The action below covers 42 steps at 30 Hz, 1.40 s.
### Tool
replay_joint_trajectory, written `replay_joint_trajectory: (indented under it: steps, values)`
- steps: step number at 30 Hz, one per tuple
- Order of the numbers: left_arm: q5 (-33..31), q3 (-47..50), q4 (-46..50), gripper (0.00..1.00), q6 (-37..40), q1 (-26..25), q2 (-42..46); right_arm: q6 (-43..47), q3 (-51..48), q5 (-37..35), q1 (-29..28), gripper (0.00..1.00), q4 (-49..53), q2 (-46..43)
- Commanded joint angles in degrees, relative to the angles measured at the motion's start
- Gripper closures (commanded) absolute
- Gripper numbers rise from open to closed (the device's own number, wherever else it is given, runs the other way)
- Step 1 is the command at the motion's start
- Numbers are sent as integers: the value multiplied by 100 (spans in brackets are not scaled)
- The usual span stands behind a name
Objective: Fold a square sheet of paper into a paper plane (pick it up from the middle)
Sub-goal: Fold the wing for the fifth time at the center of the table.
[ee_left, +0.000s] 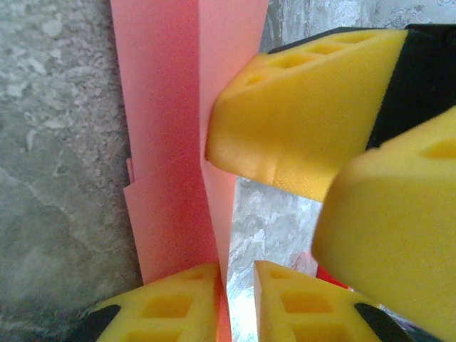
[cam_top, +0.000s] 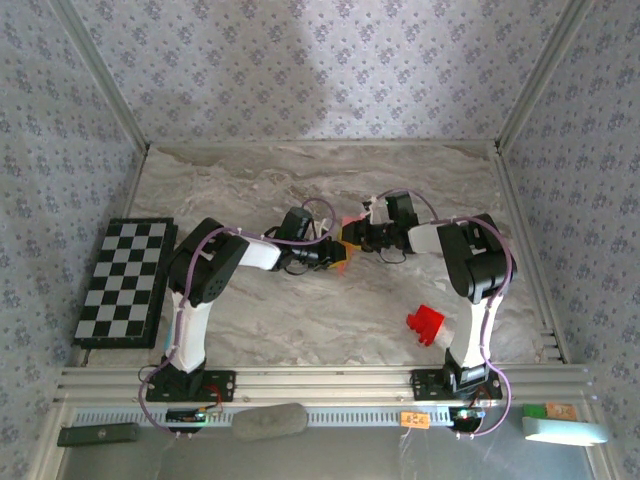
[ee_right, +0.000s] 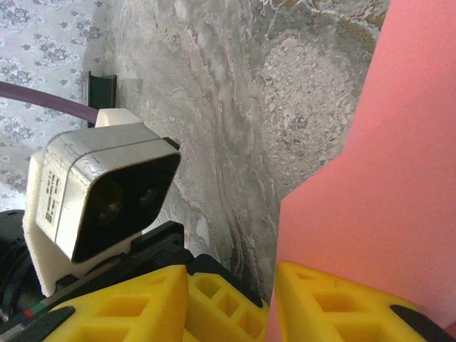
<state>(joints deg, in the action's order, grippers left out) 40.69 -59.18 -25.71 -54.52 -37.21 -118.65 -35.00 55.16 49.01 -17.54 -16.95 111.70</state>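
Note:
The pink sheet of paper (ee_left: 164, 107) is folded into long narrow layers with a lengthwise crease and stands on edge over the marble table (cam_top: 300, 180). Both grippers meet at it mid-table, where the paper (cam_top: 349, 224) shows as a small pink patch. My left gripper (ee_left: 239, 299) (cam_top: 335, 252) is slightly open: a pale flap lies against one finger (ee_left: 164, 306), and table shows in the gap. My right gripper (ee_right: 228, 274) (cam_top: 353, 238) is open, with the paper (ee_right: 385, 178) against its right finger (ee_right: 342, 306). One of its fingers (ee_left: 306, 114) touches the flap.
A small red block (cam_top: 425, 324) lies near the right arm's base. A black-and-white chequered board (cam_top: 125, 280) sits at the table's left edge. Patterned walls close in three sides. The left wrist camera (ee_right: 100, 199) hangs close to my right gripper.

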Motion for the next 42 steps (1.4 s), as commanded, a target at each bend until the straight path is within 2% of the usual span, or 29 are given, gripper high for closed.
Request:
replay_joint_trajectory:
  steps: [1, 10, 16, 31, 42]
  values:
    - [-158, 104, 141, 83, 161, 30, -158, -53, 179, -124, -50, 62, 138, 109]
    - [-118, 99, 168, 94, 100, 53, -156, 17, 74, -180, 116, 63, 277, -295]
    - [23, 73, 166, 97, -36, 118, -150, 223, -219, -220, 320, 60, 359, -706]
    - [124, 16, 162, 97, -109, 127, -158, 380, 246, -522, 6, 63, 828, -188]
    - [126, 22, 204, 91, -85, 127, -77, 301, 578, -1087, -100, 64, 1192, 75]
